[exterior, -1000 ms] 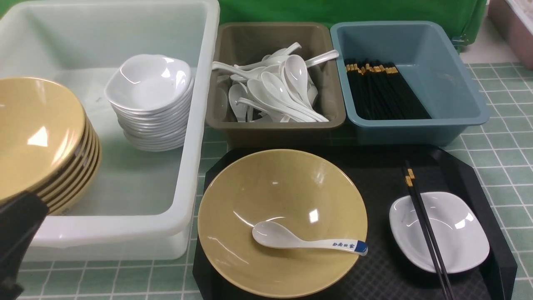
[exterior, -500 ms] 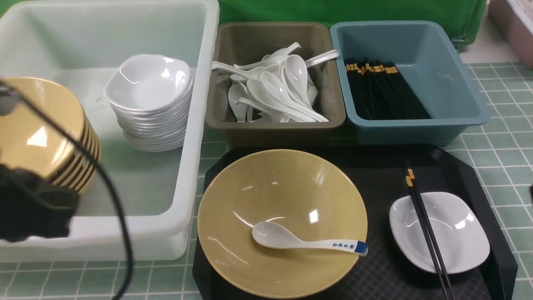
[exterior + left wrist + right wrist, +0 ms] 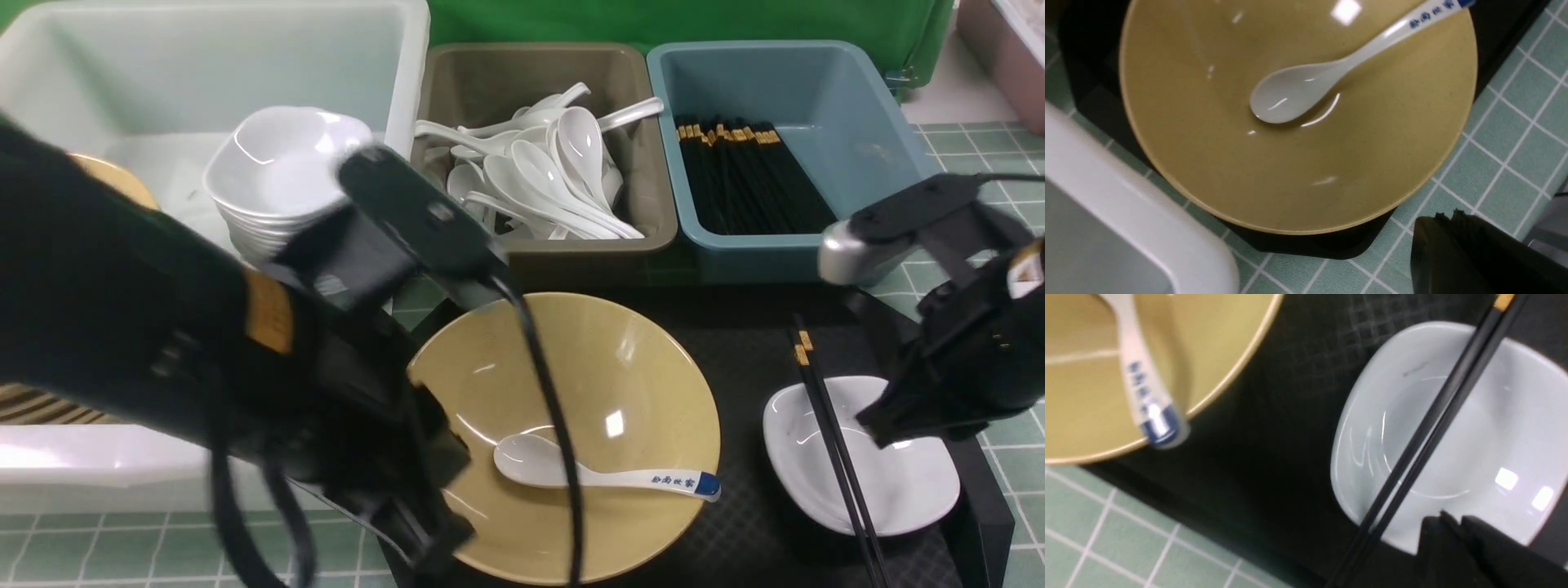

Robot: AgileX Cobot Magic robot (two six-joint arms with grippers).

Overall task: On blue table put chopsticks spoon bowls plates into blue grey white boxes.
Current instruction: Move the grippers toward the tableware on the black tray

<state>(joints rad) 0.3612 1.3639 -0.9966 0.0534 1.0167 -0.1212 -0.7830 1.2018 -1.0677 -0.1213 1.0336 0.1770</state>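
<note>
A tan bowl sits on the black tray with the blue-tipped spoon lying in it. A white dish sits to its right with a pair of chopsticks across it. My left gripper hangs by the bowl's near-left rim; in the left wrist view it is shut and empty over table tiles beside the bowl and spoon. My right gripper hovers over the dish. In the right wrist view it is slightly open and empty beside the chopsticks on the dish.
The white box holds a stack of white dishes and tan bowls, mostly hidden by my left arm. The grey box holds plain white spoons. The blue box holds chopsticks. The black tray lies on the tiled table.
Both arms have swung in. The left arm came from the left edge across the white box to the bowl's near-left rim. The right arm came in from the right over the white dish.
</note>
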